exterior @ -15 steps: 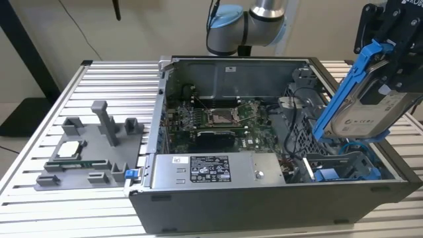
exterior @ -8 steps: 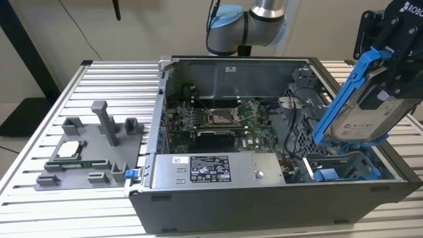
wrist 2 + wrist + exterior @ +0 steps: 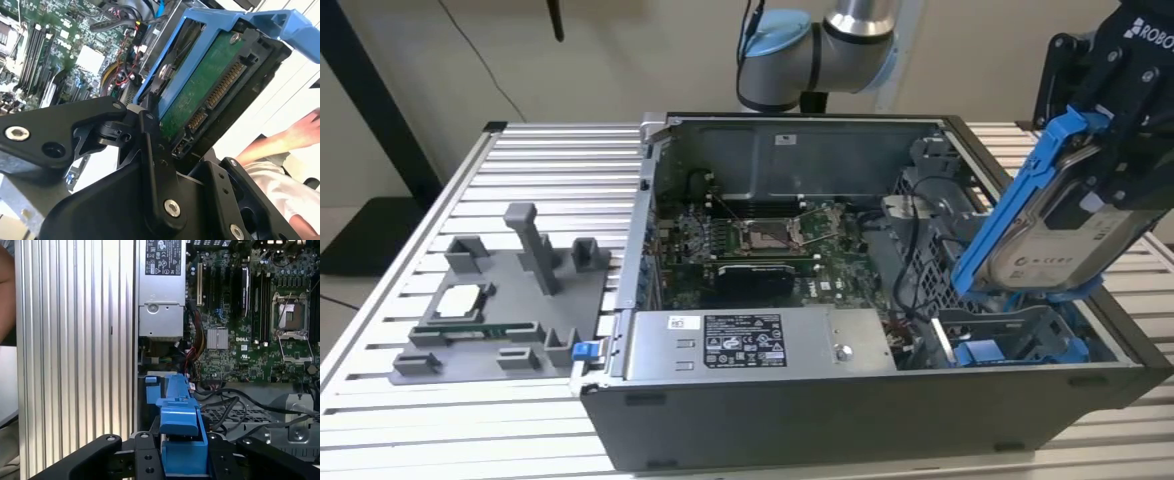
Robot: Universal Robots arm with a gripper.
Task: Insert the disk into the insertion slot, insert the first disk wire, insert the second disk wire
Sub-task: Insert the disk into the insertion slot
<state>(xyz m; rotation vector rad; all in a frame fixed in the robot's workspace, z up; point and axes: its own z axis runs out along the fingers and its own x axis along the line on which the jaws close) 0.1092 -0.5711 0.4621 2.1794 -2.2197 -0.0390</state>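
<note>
Tool [image 3: 182,456] clamped on the disk [image 3: 1047,238], upright over the insertion slot [image 3: 1014,347] at the case [image 3: 854,412] corner, seemingly to line up.

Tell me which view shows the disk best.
The exterior view: the disk shows nearly whole, labelled face and blue carrier, upright in the gripper above the insertion slot. The second wrist view shows its green circuit-board side and connectors; the first wrist view, its carrier edge-on.
</note>
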